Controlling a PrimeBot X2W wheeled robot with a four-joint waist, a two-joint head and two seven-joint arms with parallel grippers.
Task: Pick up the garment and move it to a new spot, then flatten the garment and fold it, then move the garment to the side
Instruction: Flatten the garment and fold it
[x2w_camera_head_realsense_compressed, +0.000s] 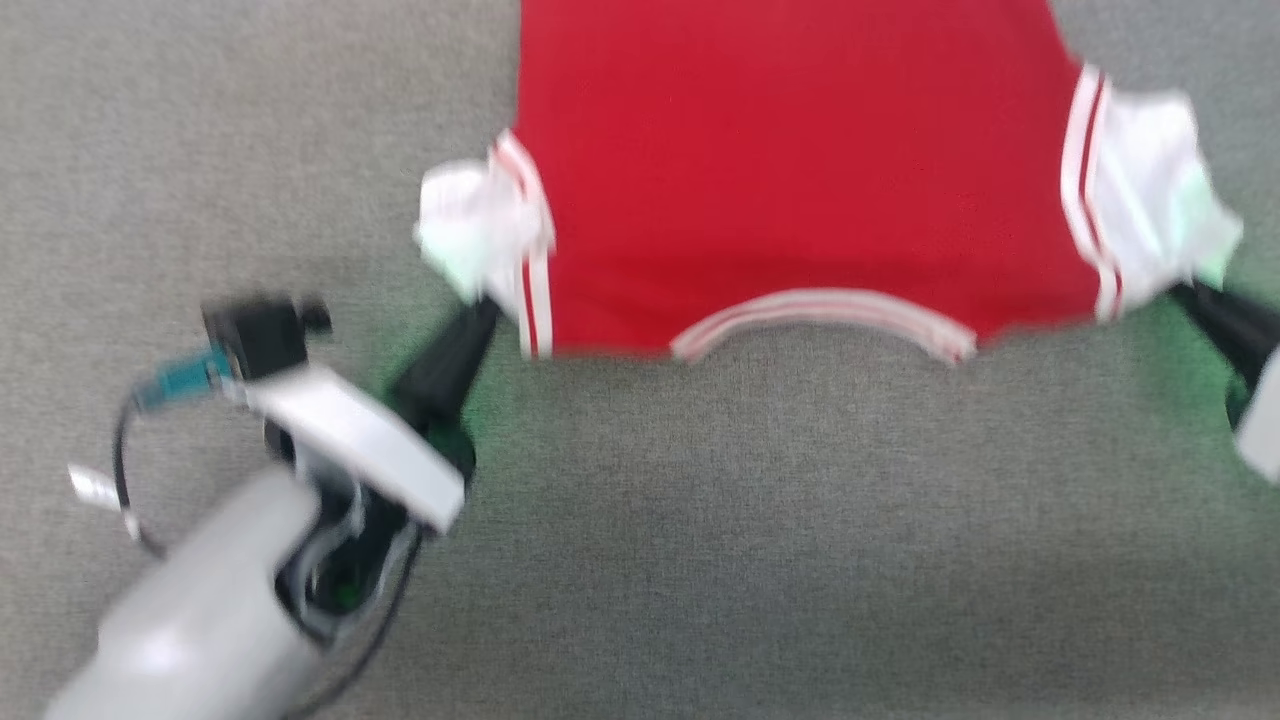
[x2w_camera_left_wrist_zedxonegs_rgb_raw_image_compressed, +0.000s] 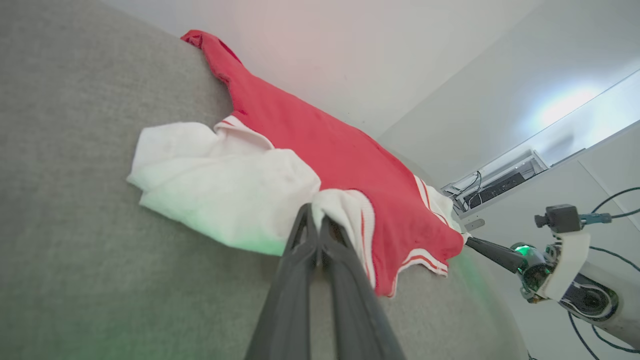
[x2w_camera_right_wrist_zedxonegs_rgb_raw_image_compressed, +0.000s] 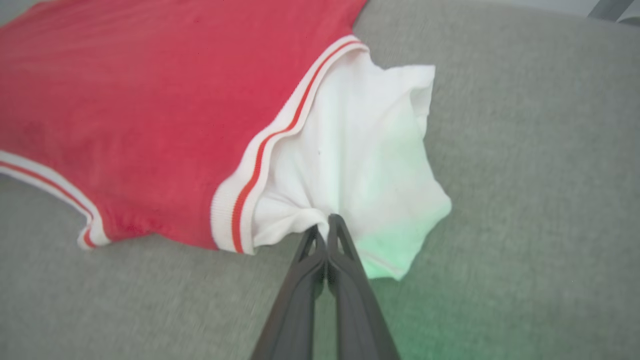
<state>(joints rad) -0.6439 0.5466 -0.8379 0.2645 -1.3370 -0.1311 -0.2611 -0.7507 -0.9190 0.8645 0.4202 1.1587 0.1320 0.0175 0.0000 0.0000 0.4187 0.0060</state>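
Observation:
The garment (x2w_camera_head_realsense_compressed: 790, 180) lies spread on the grey fabric surface, plain red side up, collar trim toward me, a white sleeve at each side. My left gripper (x2w_camera_head_realsense_compressed: 480, 315) is shut on the left white sleeve (x2w_camera_head_realsense_compressed: 475, 225); in the left wrist view its tips (x2w_camera_left_wrist_zedxonegs_rgb_raw_image_compressed: 316, 217) pinch the sleeve cloth (x2w_camera_left_wrist_zedxonegs_rgb_raw_image_compressed: 225, 185). My right gripper (x2w_camera_head_realsense_compressed: 1195, 295) is shut on the right white sleeve (x2w_camera_head_realsense_compressed: 1150, 190); the right wrist view shows its tips (x2w_camera_right_wrist_zedxonegs_rgb_raw_image_compressed: 327, 225) clamped on the sleeve's lower edge (x2w_camera_right_wrist_zedxonegs_rgb_raw_image_compressed: 360, 155). The printed side is hidden.
The grey fabric surface (x2w_camera_head_realsense_compressed: 700, 540) stretches wide in front of the garment. In the left wrist view the right arm (x2w_camera_left_wrist_zedxonegs_rgb_raw_image_compressed: 555, 260) with its cables sits past the garment, and a white wall with a shelf of equipment (x2w_camera_left_wrist_zedxonegs_rgb_raw_image_compressed: 495, 185) stands behind.

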